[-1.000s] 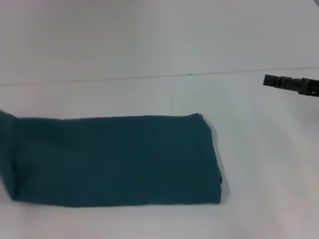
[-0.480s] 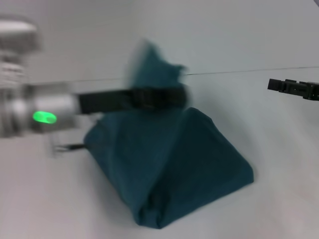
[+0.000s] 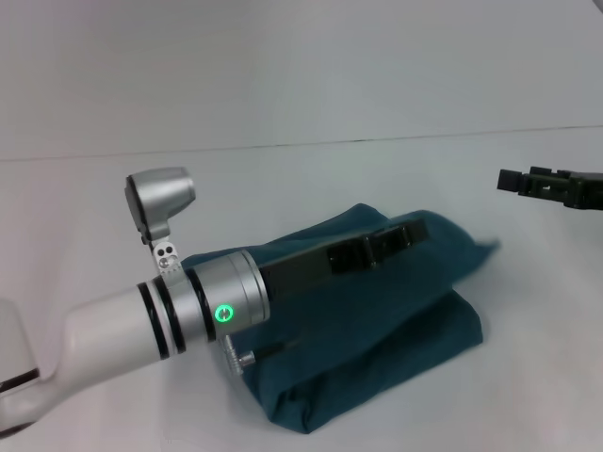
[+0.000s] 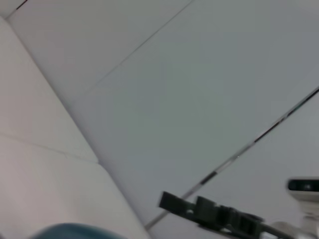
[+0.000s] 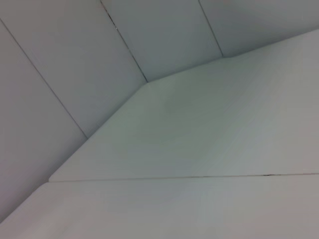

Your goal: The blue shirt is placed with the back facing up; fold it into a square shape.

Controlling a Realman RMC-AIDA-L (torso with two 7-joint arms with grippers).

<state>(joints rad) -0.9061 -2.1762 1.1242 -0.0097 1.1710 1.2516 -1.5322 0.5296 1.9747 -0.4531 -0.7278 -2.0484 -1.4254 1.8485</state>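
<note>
The blue shirt (image 3: 386,330) lies in a bunched, folded heap on the white table at centre right of the head view. Its upper layer is tented up and drapes over towards the right. My left arm reaches in from the lower left across the shirt. My left gripper (image 3: 417,231) is shut on the raised upper layer of fabric. A sliver of the shirt (image 4: 70,232) shows in the left wrist view. My right gripper (image 3: 513,179) hovers apart from the shirt at the far right and also shows in the left wrist view (image 4: 172,201).
The white table (image 3: 528,377) has a thin seam line (image 3: 377,140) running across its far part. A pale wall stands behind it. The right wrist view shows only bare white table and wall panels.
A second ago the shirt lay as a long flat strip with no left arm in view. My left arm came in, lifted the shirt's left end and carried it right over the rest. The right gripper barely moved.
</note>
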